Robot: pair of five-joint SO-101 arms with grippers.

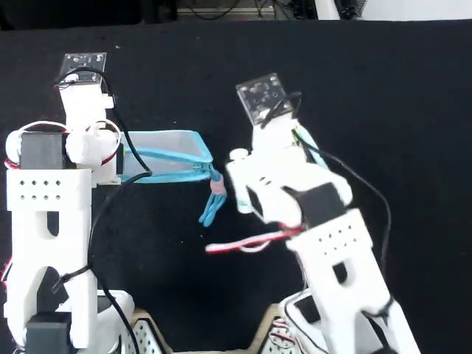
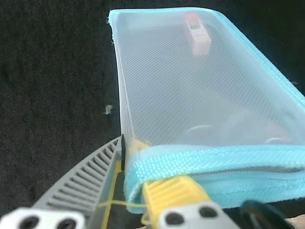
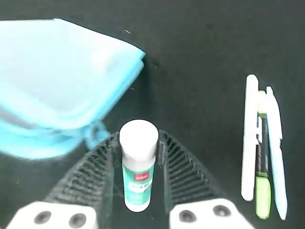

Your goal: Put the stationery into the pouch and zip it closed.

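Turquoise-trimmed mesh pouch [image 1: 166, 153]: translucent, held up off the black tabletop [image 1: 398, 81], left of centre in the high view. A pink and blue zip-pull tassel [image 1: 214, 198] trails off its right-hand corner. A small pink-and-white block [image 2: 197, 33] shows through the mesh near the far edge. A dark slit runs between the two zip tapes along the near edge in the left wrist view.

Left gripper [image 2: 138, 167]: grey and yellow jaws clamped on the pouch's corner, at the end of the zip tape.

Right gripper [image 3: 138, 143]: black ribbed jaws closed around a glue stick [image 3: 138, 164], white cap pointing outward, body upright between them. It sits just off the pouch's corner, apart from the fabric.

Pens [image 3: 261, 152]: a white pen, a green highlighter and a pale blue pen, lying parallel and touching, well apart from the pouch on the side away from it.

Open room: bare black cloth lies between the pouch's corner and the pens, and a wide band runs along the table's far edge behind both arms. A red and white cable [image 1: 243, 243] crosses the cloth below the tassel.
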